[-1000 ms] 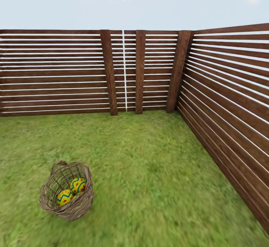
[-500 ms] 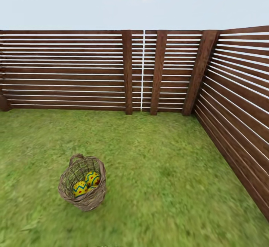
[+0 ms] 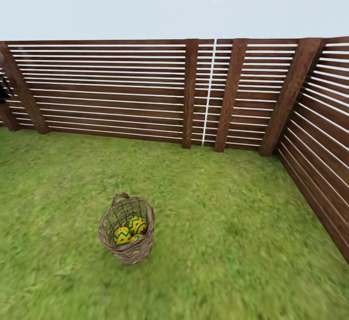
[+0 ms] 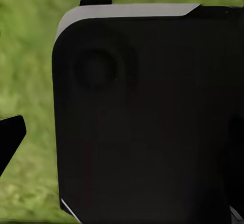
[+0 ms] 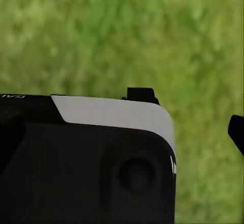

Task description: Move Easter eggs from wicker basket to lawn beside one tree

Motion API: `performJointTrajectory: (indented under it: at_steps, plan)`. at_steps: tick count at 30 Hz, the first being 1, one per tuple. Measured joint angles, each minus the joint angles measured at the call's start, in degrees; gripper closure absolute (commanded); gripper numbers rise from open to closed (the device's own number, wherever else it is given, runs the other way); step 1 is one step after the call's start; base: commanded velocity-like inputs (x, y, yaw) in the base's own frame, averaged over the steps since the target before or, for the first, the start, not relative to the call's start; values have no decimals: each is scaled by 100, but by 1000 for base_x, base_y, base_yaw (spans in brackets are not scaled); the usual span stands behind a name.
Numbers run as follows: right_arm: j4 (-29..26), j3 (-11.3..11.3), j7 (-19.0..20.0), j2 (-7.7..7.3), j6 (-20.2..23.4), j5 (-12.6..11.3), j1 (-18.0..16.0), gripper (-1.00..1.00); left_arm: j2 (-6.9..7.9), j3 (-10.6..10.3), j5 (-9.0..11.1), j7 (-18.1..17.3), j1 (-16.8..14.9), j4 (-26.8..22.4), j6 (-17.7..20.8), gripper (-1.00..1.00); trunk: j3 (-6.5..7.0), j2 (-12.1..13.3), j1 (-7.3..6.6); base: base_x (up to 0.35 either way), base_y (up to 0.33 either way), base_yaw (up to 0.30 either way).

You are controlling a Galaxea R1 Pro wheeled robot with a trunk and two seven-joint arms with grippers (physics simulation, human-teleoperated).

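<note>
The wicker basket (image 3: 127, 247) stands on the lawn (image 3: 218, 223) in the lower left-middle of the head view, upright, with a small loop handle at its far rim. Inside it lie yellow Easter eggs with blue-green zigzags: one (image 3: 138, 224) toward the right, one (image 3: 122, 236) lower left, and a sliver of a third (image 3: 137, 237) between them. No pale-trunked tree is in view. In the left wrist view one dark fingertip (image 4: 10, 138) pokes in at the edge over grass. In the right wrist view another fingertip (image 5: 237, 132) does the same.
A brown horizontal-slat fence (image 3: 106, 92) closes the lawn at the back and runs forward along the right side (image 3: 320, 155), meeting in a corner. A dark shape (image 3: 3, 92) sits at the far left by the fence. The robot's black body (image 4: 147, 117) (image 5: 86, 163) blocks much of both wrist views.
The whole head view has swung left, so the basket and the fence corner sit further right in the picture and a left fence post has come into view. The basket and eggs have not moved.
</note>
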Motion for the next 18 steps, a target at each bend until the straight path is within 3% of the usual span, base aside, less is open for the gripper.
performJointTrajectory:
  at_steps: [8, 18]
  plan:
    - [0, 0, 0, 0, 0, 3, 1, -100, 0, 0, 0, 0, -1, -9, 0, -100, 0, 0, 0, 0, -40, 290]
    - [-2, 0, 0, 0, -1, 3, 1, -100, 0, 0, 0, 6, -1, -18, 0, -100, 0, 0, 0, 0, -266, 287]
